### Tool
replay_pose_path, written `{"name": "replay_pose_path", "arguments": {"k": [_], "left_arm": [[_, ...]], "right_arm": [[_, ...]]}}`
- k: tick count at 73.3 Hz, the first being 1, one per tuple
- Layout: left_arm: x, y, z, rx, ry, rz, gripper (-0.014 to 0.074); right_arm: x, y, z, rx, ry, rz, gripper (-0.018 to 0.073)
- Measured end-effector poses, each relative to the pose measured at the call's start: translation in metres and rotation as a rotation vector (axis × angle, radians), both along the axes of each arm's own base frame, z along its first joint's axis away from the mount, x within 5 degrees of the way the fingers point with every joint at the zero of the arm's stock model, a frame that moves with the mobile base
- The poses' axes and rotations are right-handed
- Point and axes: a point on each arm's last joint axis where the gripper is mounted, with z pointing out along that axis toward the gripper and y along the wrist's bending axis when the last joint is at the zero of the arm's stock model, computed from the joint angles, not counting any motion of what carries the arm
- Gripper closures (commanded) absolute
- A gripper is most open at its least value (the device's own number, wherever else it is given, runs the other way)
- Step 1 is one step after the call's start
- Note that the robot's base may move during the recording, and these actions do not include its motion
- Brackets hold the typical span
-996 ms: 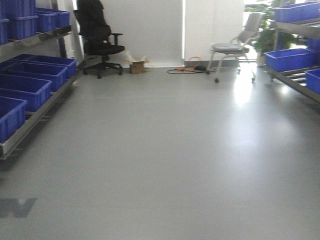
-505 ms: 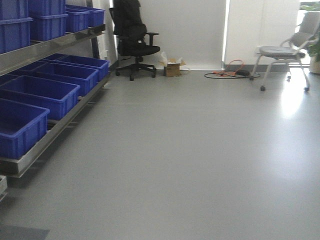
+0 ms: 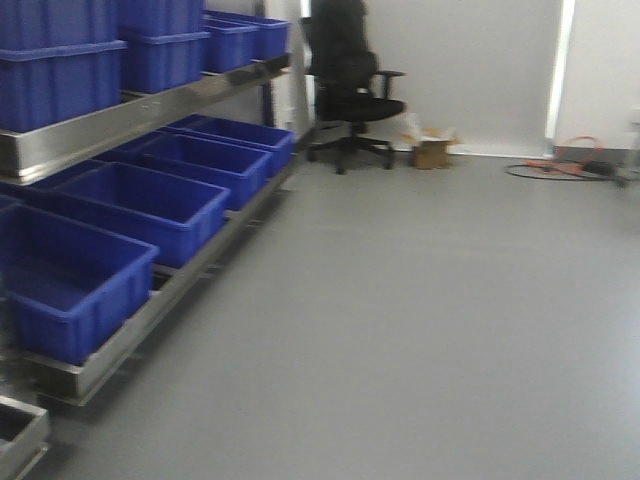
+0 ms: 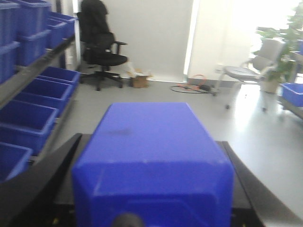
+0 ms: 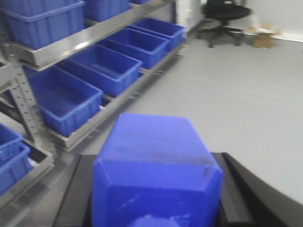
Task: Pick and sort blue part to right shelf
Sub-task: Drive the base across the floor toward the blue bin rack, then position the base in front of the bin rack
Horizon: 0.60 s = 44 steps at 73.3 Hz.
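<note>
In the left wrist view a blue part point(image 4: 151, 161), a smooth box-shaped block, fills the space between the black fingers point(image 4: 45, 177) of my left gripper point(image 4: 151, 142), which is shut on it. The right wrist view shows another blue part point(image 5: 156, 165) of the same kind, and my right gripper point(image 5: 154, 158) is shut on it, with black fingers point(image 5: 246, 187) along both sides. Of the right shelf only parts of two levels show, each with a blue bin point(image 4: 290, 92), at the far right edge of the left wrist view. The front view holds neither the grippers nor the right shelf.
A steel rack point(image 3: 120, 115) with large blue bins point(image 3: 150, 205) on two levels runs along the left, close by; it also appears as the rack point(image 5: 71, 47). Further back stand a black office chair point(image 3: 350, 90), a cardboard box point(image 3: 432, 152), floor cables point(image 3: 560, 165) and a grey chair point(image 4: 246, 71). Grey floor point(image 3: 430, 320) lies ahead.
The front view has swung left. The left rack has come closer and fills more of the picture, the black chair has slid right, and the right shelf and grey chair have left that view.
</note>
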Motion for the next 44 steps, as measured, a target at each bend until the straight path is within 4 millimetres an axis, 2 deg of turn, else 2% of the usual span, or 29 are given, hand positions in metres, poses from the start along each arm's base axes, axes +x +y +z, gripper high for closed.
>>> {"name": "replay_pose_path", "arguments": {"k": [44], "left_arm": [[0.0,0.0,0.0,0.0,0.0,0.0,0.0275]], "right_arm": [[0.0,0.0,0.0,0.0,0.0,0.0,0.0356]]}}
